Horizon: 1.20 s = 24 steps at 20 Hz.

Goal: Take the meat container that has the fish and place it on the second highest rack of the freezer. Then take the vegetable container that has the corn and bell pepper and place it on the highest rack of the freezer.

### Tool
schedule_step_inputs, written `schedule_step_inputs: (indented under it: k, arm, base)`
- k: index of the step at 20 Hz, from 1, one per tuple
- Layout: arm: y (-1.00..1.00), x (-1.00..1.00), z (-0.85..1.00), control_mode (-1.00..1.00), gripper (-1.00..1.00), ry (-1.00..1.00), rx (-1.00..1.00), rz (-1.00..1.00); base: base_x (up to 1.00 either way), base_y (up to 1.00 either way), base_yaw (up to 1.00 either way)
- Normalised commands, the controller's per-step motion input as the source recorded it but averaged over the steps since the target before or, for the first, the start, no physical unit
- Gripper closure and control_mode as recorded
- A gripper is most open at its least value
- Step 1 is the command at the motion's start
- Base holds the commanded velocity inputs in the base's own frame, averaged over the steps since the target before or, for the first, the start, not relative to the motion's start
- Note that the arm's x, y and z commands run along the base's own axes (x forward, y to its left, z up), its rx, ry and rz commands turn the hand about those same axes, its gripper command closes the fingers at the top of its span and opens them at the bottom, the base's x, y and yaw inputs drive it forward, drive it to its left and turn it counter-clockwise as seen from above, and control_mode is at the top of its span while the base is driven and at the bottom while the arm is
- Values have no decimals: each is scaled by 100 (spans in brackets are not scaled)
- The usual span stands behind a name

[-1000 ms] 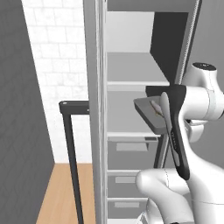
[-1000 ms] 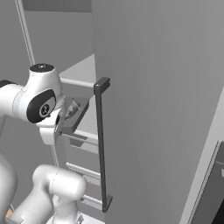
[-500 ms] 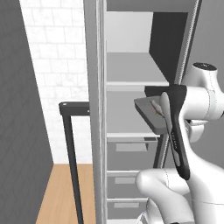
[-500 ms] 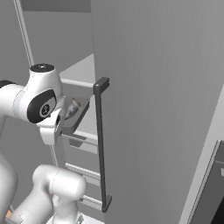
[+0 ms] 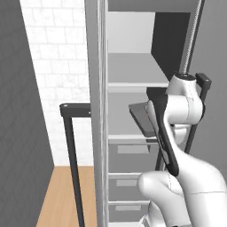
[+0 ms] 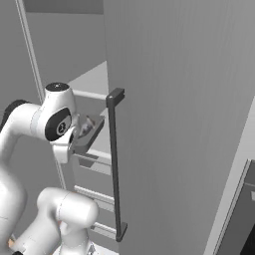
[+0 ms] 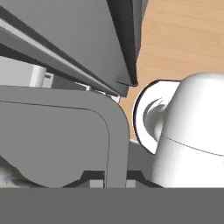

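**Tray gripped at the freezer shelves**

The gripper is seen clenched on the rim of a grey container, low in the hand view. In the left base view the container is held tilted at centre frame, before the freezer shelves. Its contents cannot be made out.

freezer: grey, door open, pale shelves | container: dark grey tray, tilted, just before the shelves
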Motion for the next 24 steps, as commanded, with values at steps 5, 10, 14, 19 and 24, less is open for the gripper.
schedule_step_inputs:
  k: [5,10,14,19,24]
  arm:
    - [0,96,-64,-100,100,0,0,-4]
    - [-9,99,-39,-100,100,0,0,-6]
    - [-25,100,-35,-100,100,0,0,-4]
    - [-15,66,-60,-100,100,-3,-1,0]
    - [-5,41,-62,-100,100,-1,-1,0]
  base:
    - [0,0,0]
    - [0,0,0]
    - [0,0,0]
    - [0,0,0]
    - [0,0,0]
